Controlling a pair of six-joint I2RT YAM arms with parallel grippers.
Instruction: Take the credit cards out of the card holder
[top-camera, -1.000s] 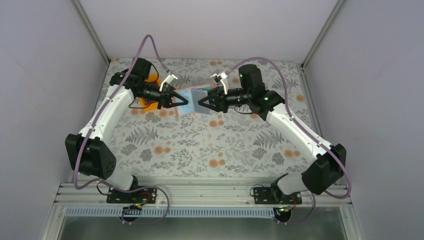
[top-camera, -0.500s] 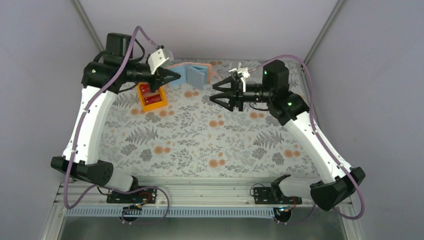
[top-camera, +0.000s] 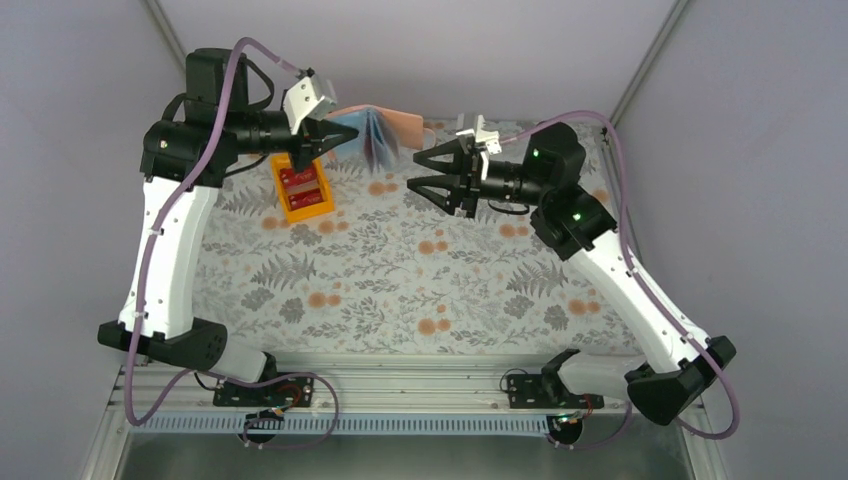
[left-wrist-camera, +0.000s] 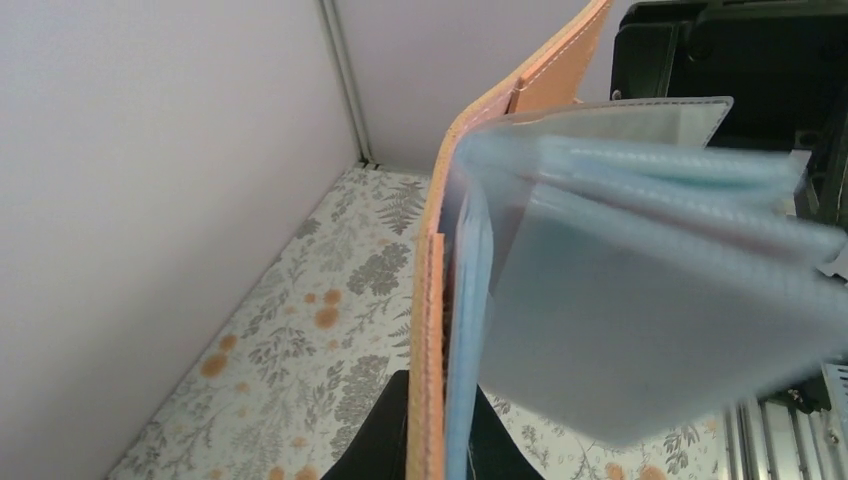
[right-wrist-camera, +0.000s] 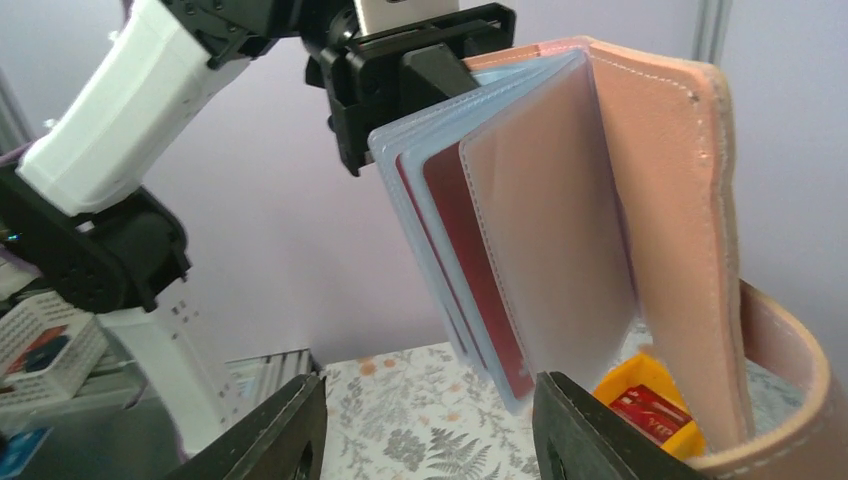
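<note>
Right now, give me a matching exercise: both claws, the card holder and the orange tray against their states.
Column A
1. left claw
2. right claw
3. card holder
4. orange tray

Column B
a. open, empty
b. on the table, red cards inside
c. held in the air, fanned open
d. clamped on the card holder

Pairs: 1-d, 2-a, 3-c, 4-b

Overhead rear view; wrist cameras close on card holder (top-camera: 380, 135)
</note>
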